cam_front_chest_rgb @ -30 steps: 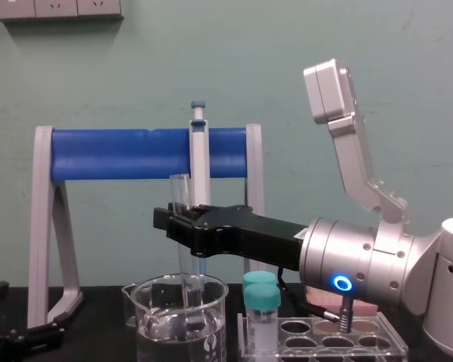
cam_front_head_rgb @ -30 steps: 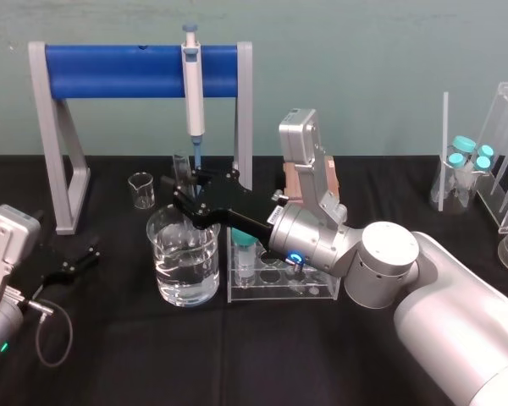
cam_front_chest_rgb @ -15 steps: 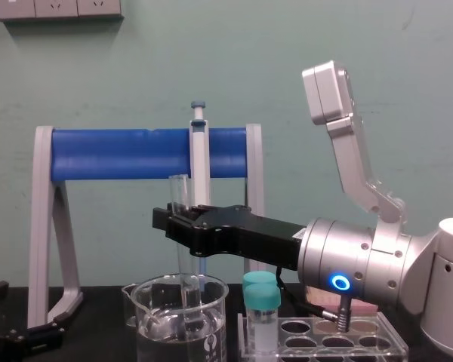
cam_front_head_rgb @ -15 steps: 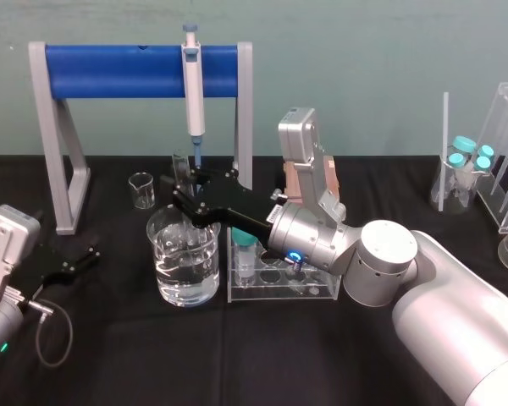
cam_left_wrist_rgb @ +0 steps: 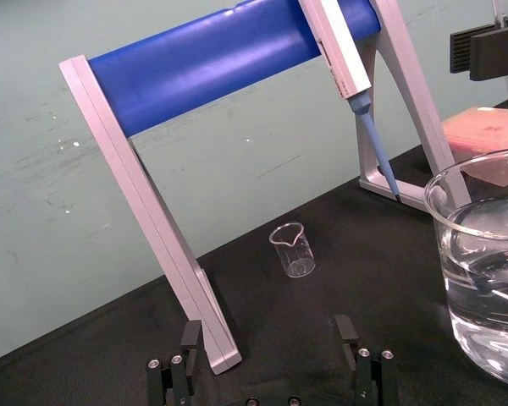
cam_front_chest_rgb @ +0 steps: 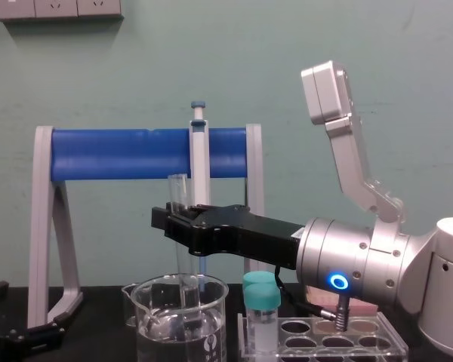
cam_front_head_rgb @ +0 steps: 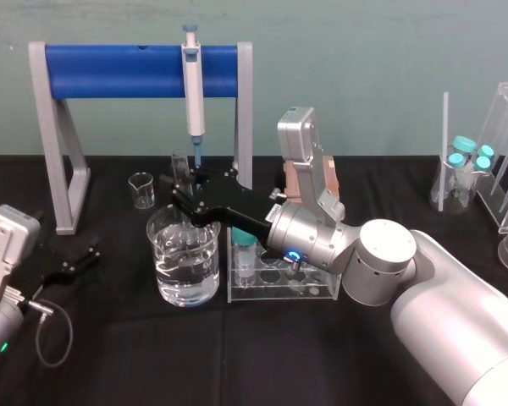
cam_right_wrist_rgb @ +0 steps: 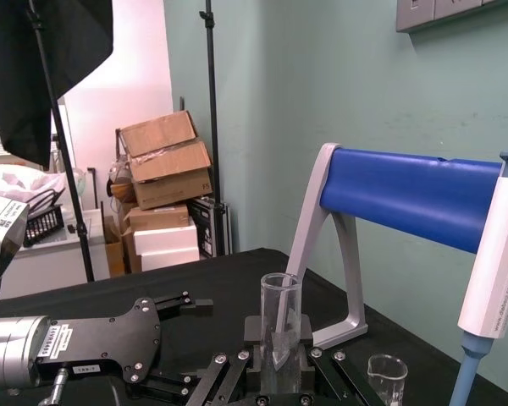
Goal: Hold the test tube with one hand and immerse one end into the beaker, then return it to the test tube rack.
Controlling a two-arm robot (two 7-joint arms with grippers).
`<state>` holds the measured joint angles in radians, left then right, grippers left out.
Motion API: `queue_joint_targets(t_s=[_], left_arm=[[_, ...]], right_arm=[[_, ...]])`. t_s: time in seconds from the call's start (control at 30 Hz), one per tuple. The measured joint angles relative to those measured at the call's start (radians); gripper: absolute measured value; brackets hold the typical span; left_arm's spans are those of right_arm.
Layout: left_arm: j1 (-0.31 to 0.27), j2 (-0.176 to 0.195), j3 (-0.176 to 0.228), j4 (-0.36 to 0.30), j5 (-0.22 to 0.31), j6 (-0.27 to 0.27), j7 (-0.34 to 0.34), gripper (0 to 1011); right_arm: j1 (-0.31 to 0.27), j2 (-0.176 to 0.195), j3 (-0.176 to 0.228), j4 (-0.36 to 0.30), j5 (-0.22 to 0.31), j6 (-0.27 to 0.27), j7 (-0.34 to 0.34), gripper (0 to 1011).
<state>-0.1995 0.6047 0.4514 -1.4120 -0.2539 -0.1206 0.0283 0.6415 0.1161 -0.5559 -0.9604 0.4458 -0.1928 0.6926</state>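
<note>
The long, thin clear glass test tube [cam_front_chest_rgb: 180, 192] stands upright over the wide clear glass beaker [cam_front_head_rgb: 162, 254], which is part-filled with water. Its open end is up and its rounded end is below the beaker's rim. I cannot tell whether that end is under the water. The black two-fingered right gripper [cam_front_chest_rgb: 174, 220] is clamped on the tube's upper part and reaches in from the right.

The beaker sits mid-way across the black-covered bench [cam_front_head_rgb: 237, 364]. Just beside it on the right is the low clear acrylic test tube rack [cam_front_head_rgb: 313, 292], with a short teal-capped tube [cam_front_head_rgb: 247, 249] at its left end and empty holes further along. The left gripper [cam_front_head_rgb: 89, 256] lies parked near the bench's left edge, fingers apart and empty.

By my reading, the pick-up is done and the dip is in hand or just made. Still to do are lifting the tube clear, carrying it right to the rack, lowering it into a free hole and letting go.

Against a second ago little differs: the right wrist has hardly moved, the tube looks about as deep as it was, and the beaker, rack and left gripper have not moved.
</note>
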Motion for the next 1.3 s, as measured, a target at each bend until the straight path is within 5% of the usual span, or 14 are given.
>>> queue_joint_targets(t_s=[1.3], left_arm=[[0.000, 0.000, 0.000, 0.000, 0.000, 0.000, 0.000, 1000]], right_arm=[[-0.010, 0.006, 0.000, -0.022, 0.002, 0.007, -0.001, 226]])
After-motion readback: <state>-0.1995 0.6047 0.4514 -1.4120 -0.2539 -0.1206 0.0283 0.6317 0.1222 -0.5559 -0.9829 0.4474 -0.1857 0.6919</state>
